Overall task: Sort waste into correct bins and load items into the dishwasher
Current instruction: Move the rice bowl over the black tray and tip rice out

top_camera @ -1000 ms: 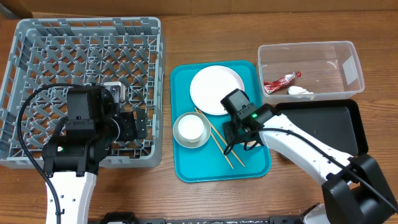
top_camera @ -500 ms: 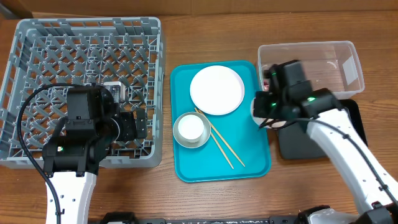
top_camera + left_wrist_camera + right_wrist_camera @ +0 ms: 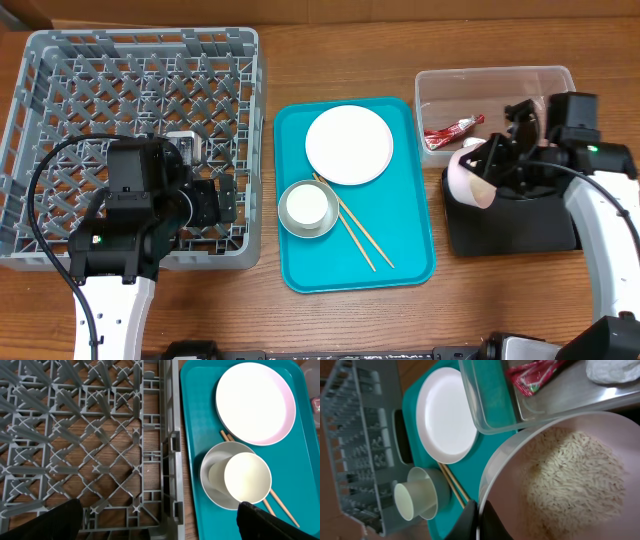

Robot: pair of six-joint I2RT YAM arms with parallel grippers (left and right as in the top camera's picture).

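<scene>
Right gripper [image 3: 497, 163], fingers clamped on the small pale pink bowl [image 3: 466, 178] of rice [image 3: 575, 475], has swung it off the teal tray [image 3: 405, 255] to tilt over the black tray [image 3: 520, 225] at the surface's right edge, ready to empty. Left gripper [image 3: 160, 524] fingers hang open over the dish rack [image 3: 60, 80].

A wooden table [image 3: 500, 300] is seen from above and fills nearly the whole overhead view. Its surface is a warm mid-brown, with fine grain running from left to right. The wood is lit softly and evenly, and only short, faint shadows are cast on it. A paler tan shape [image 3: 20, 12] is cut off at the upper left corner and cannot be identified. A narrow dark strip [image 3: 330, 354] is shown along the lower edge.
</scene>
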